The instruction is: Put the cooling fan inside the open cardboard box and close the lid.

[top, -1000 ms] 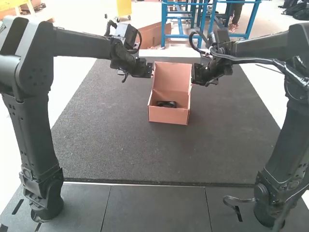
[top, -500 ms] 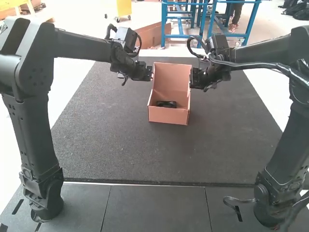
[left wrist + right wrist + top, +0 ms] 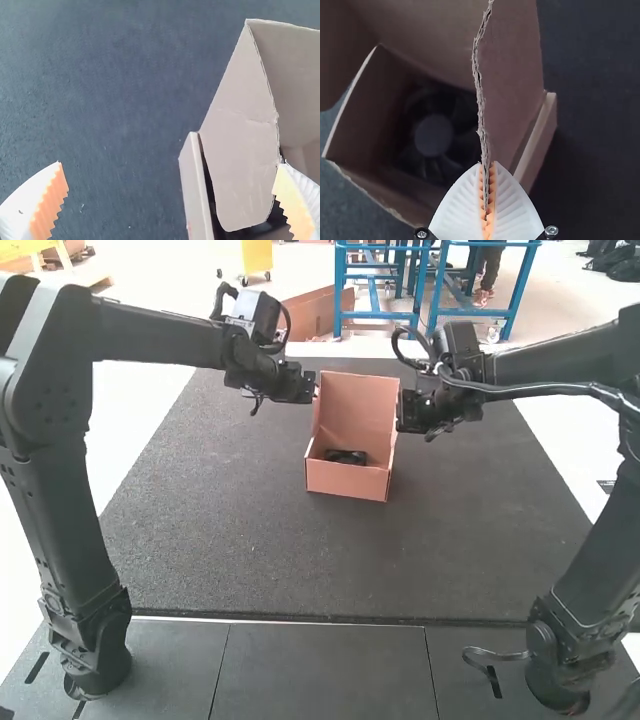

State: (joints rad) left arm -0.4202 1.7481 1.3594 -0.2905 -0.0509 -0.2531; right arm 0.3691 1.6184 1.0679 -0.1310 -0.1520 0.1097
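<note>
The fan (image 3: 432, 137) already lies flat in the bottom of the cardboard box (image 3: 348, 478), which sits near the middle of the dark mat (image 3: 220, 530) on the surface. What remains, by my reading, is closing the lid (image 3: 356, 405), which stands upright along the box's 12 o'clock side.

To do this well, both hands should swing the lid toward 6 o'clock together. They should follow the arc of its hinge rather than push straight down, so the box does not skid or tip on the mat. The lid's right flap (image 3: 512, 85) and left flap (image 3: 245, 150) need steering inside the box walls as the lid drops; a flap caught outside would likely stop it seating. Thin card may buckle if one side leads, so the two sides should stay level.

The right hand (image 3: 487, 175), at about 2 o'clock from the box, is closed flat on the edge of the right flap, with the card pinched between its orange pads (image 3: 492, 200). The left hand (image 3: 169, 172), at about 10 o'clock, is spread wide and grips nothing. The left flap stands between its fingers (image 3: 47, 202), close to one of them. Whether they touch I cannot tell.
</note>
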